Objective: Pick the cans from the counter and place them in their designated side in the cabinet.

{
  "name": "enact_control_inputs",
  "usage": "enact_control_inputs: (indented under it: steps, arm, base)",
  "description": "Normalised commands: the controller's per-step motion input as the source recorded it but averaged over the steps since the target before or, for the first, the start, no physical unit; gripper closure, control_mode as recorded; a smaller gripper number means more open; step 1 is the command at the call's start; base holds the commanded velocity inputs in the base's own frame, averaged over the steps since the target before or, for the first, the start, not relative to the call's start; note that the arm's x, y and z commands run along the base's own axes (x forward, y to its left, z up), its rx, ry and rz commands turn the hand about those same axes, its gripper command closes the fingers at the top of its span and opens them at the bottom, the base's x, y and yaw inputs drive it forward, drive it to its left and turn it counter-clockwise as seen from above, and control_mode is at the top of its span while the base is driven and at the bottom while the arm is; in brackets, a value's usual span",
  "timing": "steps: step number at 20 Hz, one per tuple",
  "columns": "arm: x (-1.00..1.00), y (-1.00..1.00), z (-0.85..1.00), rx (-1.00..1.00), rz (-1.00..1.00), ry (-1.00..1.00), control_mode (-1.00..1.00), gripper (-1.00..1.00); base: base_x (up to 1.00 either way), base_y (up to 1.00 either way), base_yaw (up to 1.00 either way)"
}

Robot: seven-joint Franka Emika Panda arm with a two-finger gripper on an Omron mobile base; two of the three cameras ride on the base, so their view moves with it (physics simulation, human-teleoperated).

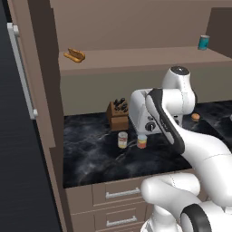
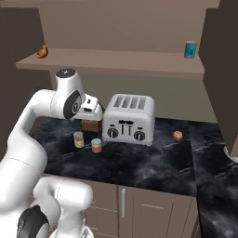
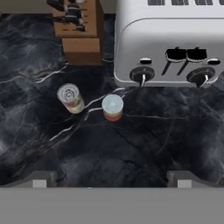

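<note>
Two cans stand side by side on the black marble counter (image 1: pixel 90 154), in front of the toaster. The cream-yellow can with the red band (image 1: pixel 122 139) (image 2: pixel 78 139) (image 3: pixel 70 98) is on the left. Just to its right is the shorter red-orange can with a pale top (image 1: pixel 142 142) (image 2: pixel 96 145) (image 3: pixel 113 107). My gripper (image 3: pixel 111 179) hangs above the counter and looks down on both cans. It is open, its fingertips (image 3: pixel 41 179) stand wide apart, and nothing is between them. The brown cabinet's shelf board (image 1: pixel 136 59) (image 2: pixel 116 60) runs above the counter.
A silver toaster (image 2: pixel 128 119) (image 3: pixel 170 43) stands just behind the cans, with a wooden knife block (image 1: pixel 118 113) (image 3: pixel 78 30) to its left. The shelf holds a teal can (image 1: pixel 204 42) (image 2: pixel 190 49) at the right and a pastry (image 1: pixel 74 55) (image 2: pixel 42 52) at the left. A small orange item (image 2: pixel 177 135) lies right of the toaster.
</note>
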Motion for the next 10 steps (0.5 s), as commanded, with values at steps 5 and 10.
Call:
enact_control_inputs:
  steps: [5, 10]
  arm:
    - [0.0, 0.0, -0.14, 0.0, 0.0, 0.0, -1.0, -1.0]
    - [0.0, 0.0, -0.14, -0.01, 0.0, 0.02, -1.0, -1.0]
  base:
    - [0.0, 0.0, 0.0]
    - [0.0, 0.0, 0.0]
